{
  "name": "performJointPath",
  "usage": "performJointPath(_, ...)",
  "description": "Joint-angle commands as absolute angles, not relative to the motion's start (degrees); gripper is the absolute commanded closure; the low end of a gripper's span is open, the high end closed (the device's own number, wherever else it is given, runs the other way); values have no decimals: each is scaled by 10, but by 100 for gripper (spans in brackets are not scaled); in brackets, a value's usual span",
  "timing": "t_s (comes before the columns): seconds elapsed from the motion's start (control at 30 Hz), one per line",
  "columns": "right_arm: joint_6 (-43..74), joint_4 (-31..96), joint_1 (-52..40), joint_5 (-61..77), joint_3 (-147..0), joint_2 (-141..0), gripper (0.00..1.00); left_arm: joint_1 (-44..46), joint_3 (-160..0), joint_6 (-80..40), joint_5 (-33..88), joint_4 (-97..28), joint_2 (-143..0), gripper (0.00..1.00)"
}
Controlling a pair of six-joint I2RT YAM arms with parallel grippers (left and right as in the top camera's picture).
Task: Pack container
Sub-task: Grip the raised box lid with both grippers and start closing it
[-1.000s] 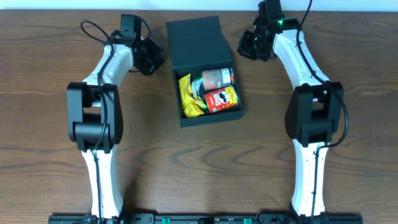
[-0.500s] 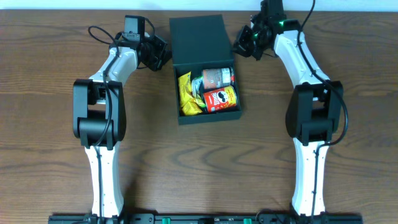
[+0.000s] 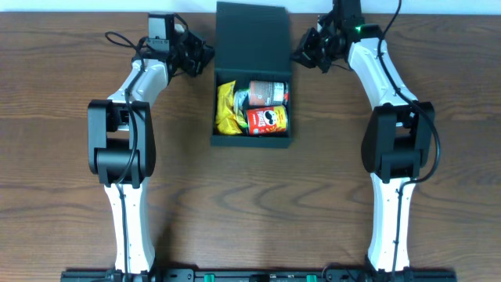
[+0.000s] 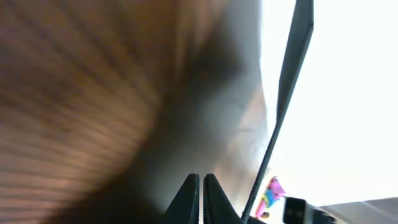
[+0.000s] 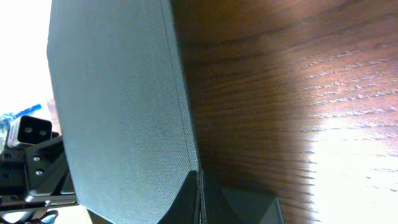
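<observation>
The brown wood-grain bench carries two white-and-black robot arms, the left arm and the right arm, both reaching toward its far edge. Between them, at the far middle of the bench, sits the dark teal-black square cardboard container, its hinged flap lid folded open. Inside lie a crumpled yellow snack bag on the left, a red snack can and a brown-and-silver snack can beside it. The left gripper is just beside the lid's left edge, fingers pressed together on nothing. The right gripper, fingers likewise pressed together and empty, is at the lid's right edge.
</observation>
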State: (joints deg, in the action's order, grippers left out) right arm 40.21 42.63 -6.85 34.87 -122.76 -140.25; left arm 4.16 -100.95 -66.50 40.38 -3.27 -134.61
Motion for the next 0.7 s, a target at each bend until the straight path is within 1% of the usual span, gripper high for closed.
performJointPath(0.0,413,420,-81,419,-1228,-1419,99,56,-1014,-684,463,-23,-1347,94)
performJointPath(0.07,405,421,-81,403,-1228,-1419,99,56,-1014,-683,466,-23,-1347,94)
performJointPath(0.3,384,448,-71,282,-1228,-1419,99,54,-1014,-682,466,-25,-1347,94)
performJointPath(0.67,385,462,-53,282,-1228,-1419,99,44,-1014,-659,459,-26,-1347,94)
